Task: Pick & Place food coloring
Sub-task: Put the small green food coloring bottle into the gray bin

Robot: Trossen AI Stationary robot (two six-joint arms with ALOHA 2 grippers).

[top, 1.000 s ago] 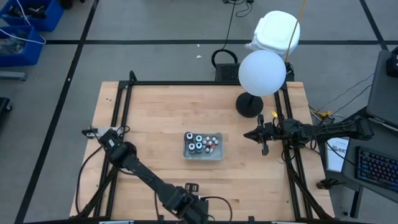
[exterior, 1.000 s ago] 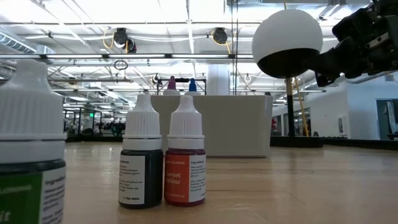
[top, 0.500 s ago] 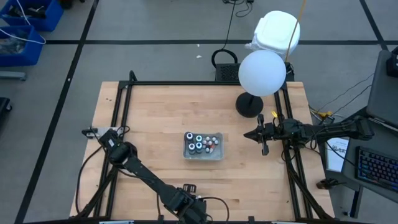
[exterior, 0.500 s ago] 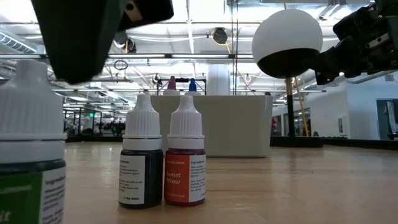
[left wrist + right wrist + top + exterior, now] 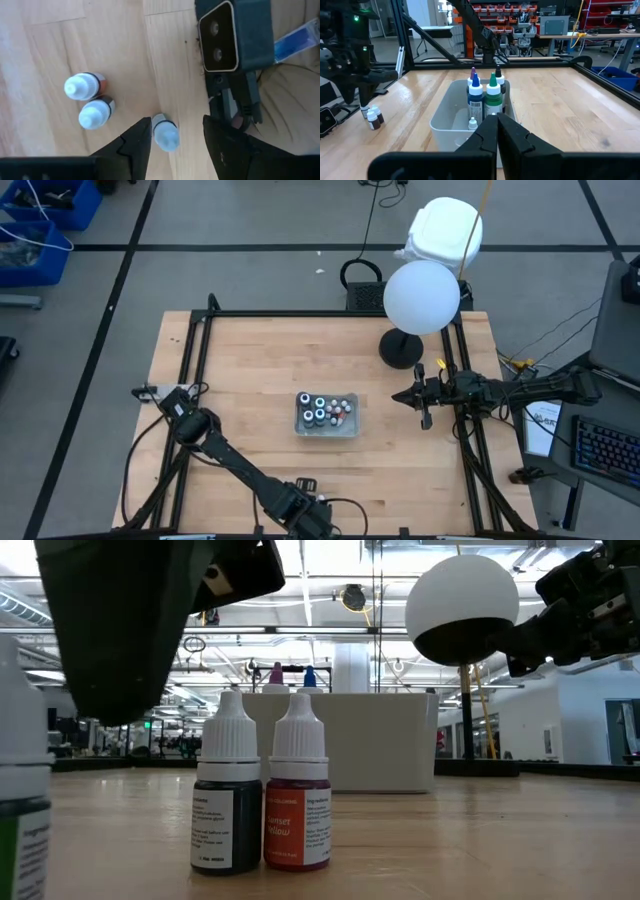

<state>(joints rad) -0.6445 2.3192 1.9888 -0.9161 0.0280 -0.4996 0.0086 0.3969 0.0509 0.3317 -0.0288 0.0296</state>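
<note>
Left gripper [image 5: 172, 137] (jaws apart) straddles 1 food coloring bottle [image 5: 165, 134].

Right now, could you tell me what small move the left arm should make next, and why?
Probably lower the left end effector straight down and close. Its jaws stand open on either side of one small food coloring bottle, which stands apart from the two others nearby on the table.

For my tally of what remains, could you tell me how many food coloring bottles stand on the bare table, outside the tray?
3. An orange-banded bottle and a dark bottle stand side by side; a third bottle stands between the open jaws of the left gripper. Others may be hidden.
</note>
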